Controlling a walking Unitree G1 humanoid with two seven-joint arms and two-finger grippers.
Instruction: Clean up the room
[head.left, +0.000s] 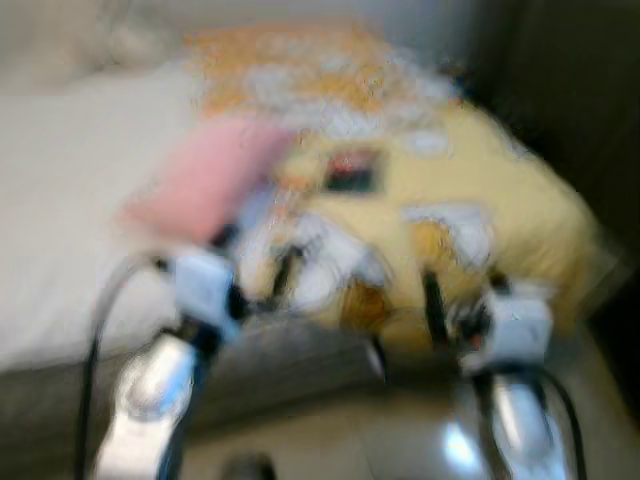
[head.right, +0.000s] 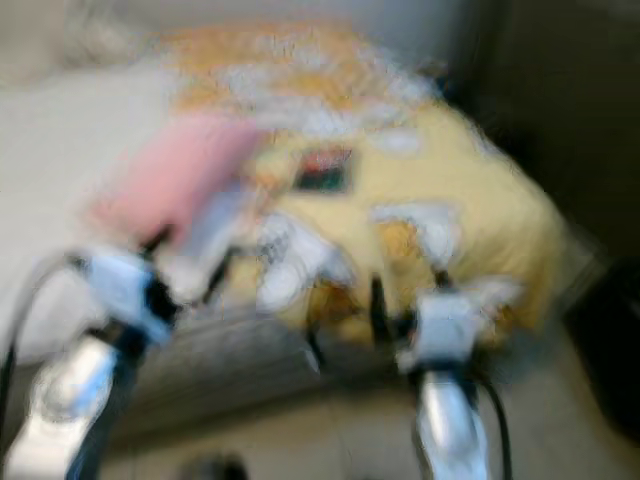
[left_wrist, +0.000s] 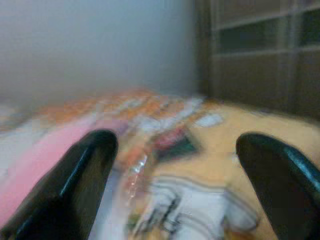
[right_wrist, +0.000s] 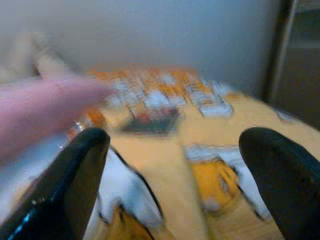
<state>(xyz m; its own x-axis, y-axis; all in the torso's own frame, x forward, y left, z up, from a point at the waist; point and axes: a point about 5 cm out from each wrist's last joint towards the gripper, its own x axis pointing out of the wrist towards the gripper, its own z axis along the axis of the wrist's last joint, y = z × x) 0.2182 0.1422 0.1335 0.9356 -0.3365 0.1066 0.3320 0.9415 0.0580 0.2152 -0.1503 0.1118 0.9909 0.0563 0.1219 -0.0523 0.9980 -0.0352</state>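
Bed (head.left: 60, 240) with yellow blanket (head.left: 500, 200) ahead; left tool (left_wrist: 175, 185), right tool (right_wrist: 175, 185) raised toward it, fingers wide.

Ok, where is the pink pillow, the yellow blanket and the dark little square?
pink pillow (head.left: 205, 180), left eye view, its middle.
yellow patterned blanket (head.left: 500, 190), left eye view, plain yellow part.
dark little square (head.left: 350, 175), left eye view, its centre.

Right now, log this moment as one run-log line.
view: blurred | left gripper: open, at bed edge | right gripper: open, over yellow blanket | pink pillow: on bed | nothing held
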